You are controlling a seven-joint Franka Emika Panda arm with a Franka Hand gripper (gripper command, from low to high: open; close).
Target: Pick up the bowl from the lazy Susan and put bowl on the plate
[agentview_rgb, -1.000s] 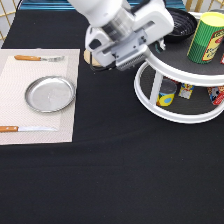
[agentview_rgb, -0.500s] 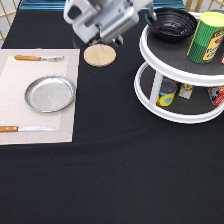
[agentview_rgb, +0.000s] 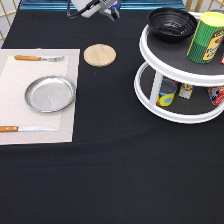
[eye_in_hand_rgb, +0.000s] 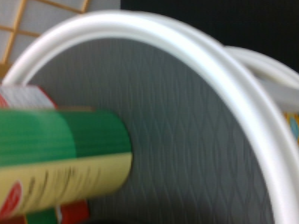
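A black table fills the exterior view. At the exterior view's right stands the lazy Susan [agentview_rgb: 172,116], a white two-tier turntable with dark grey shelves. The bowl [agentview_rgb: 172,23], glossy black and shallow, sits on its upper shelf toward the exterior view's top, with a green and yellow can [agentview_rgb: 209,38] just beside it on the same shelf. Small containers stand on the lower shelf. At the exterior view's left a pale placemat [agentview_rgb: 37,95] holds the plate [agentview_rgb: 50,93], shiny and silver, lying between a fork [agentview_rgb: 37,58] above it and a knife [agentview_rgb: 25,129] below it. A round wooden disc [agentview_rgb: 99,55] rests on the table just off the mat's upper corner. The gripper [agentview_rgb: 111,10] is only partly visible at the exterior view's top edge, well apart from the plate and to the left of the bowl; whether it is open or closed cannot be told. The wrist view shows the turntable's white rim [eye_in_hand_rgb: 228,75], grey shelf and the green can [eye_in_hand_rgb: 52,160] from close by.
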